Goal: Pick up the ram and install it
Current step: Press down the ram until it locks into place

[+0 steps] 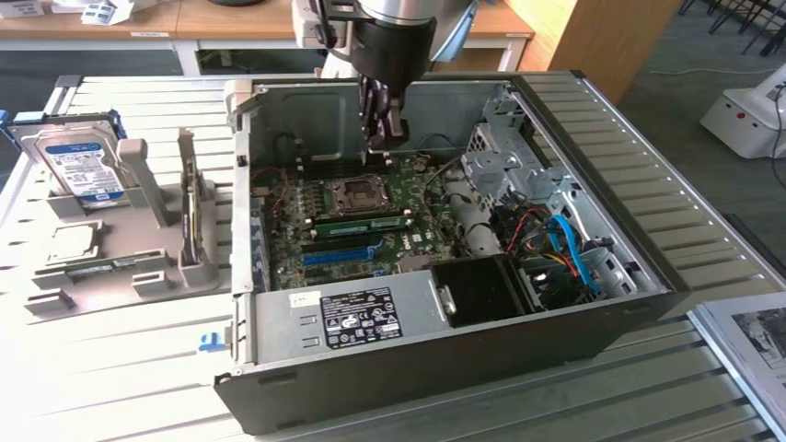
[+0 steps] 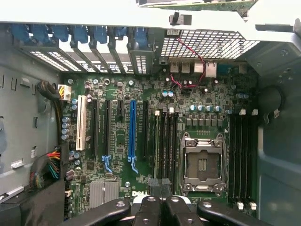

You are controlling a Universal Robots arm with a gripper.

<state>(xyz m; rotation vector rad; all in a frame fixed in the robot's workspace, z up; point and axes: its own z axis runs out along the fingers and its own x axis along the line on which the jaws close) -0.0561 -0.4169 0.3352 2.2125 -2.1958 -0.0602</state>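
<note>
Currently | claw (image 1: 383, 129) closed, nothing visibly gripped; hangs upper centre of the exterior view, inside the case (image 1: 639, 276) | ram (image 1: 363, 224) lies along its slot at frame centre, just under the processor socket (image 1: 360, 191) | seating, likely: press straight down, evenly; keep off the socket

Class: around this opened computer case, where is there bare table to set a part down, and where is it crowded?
Bare slatted table lies in front of the grey fixture, and a strip runs along the exterior view's right of the computer case. Crowded: the fixture holding a hard drive, and the case interior, where the claw hangs over the motherboard.
</note>
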